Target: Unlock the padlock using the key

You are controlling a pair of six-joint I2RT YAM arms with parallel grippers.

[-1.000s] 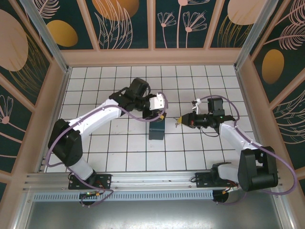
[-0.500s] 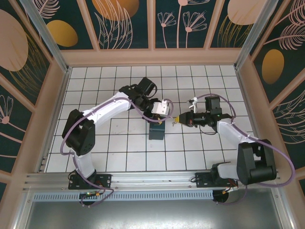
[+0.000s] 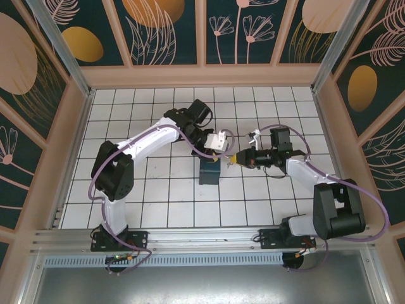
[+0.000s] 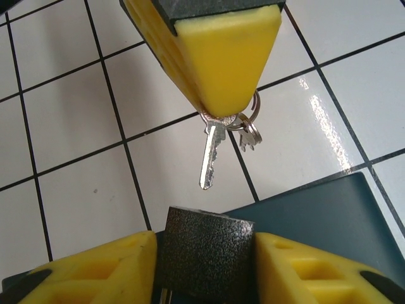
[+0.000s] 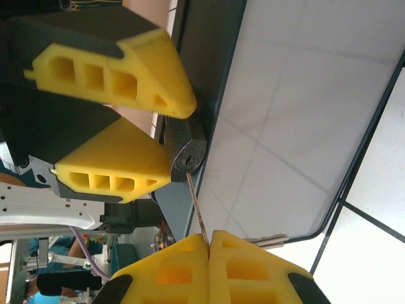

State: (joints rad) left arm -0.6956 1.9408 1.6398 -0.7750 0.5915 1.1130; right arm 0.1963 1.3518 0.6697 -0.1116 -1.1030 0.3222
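- L gripper (image 5: 179,140): jaws closed partway, yellow pads squeezing the padlock (image 4: 205,253) body from both sides. Lock is off the tiled table (image 3: 158,190), just above the dark teal box (image 4: 329,221); can't tell if it touches the box.
- R gripper (image 5: 209,244): pads pressed fully together, pinching the key (image 4: 211,158) at its head. Blade sticks out past the tips toward the lock.
- Key ring (image 4: 252,120) plus a 2nd small key hang loose by the R pads.
- Keyhole face is turned toward the R gripper in the R wrist view. Key tip is just beside the slot, not in yet; left wrist view shows a small gap.
- Step, my read: final alignment before insertion.
- Handling, padlock: small, rigid metal w/ textured dark finish, prob dense for its size. Grip on the flat sides of the body looks right; leaves keyhole and shackle end free. Shackle not visible.
- Handling, key: thin, light, stiff, smooth metal. Soft foam pads may let it pivot or slip under push or twist.
- Best hold is the flat head, close to the blade, so torque carries over.
- Risk: slight angle error jams the tip on the lock face, or the loose ring snags.
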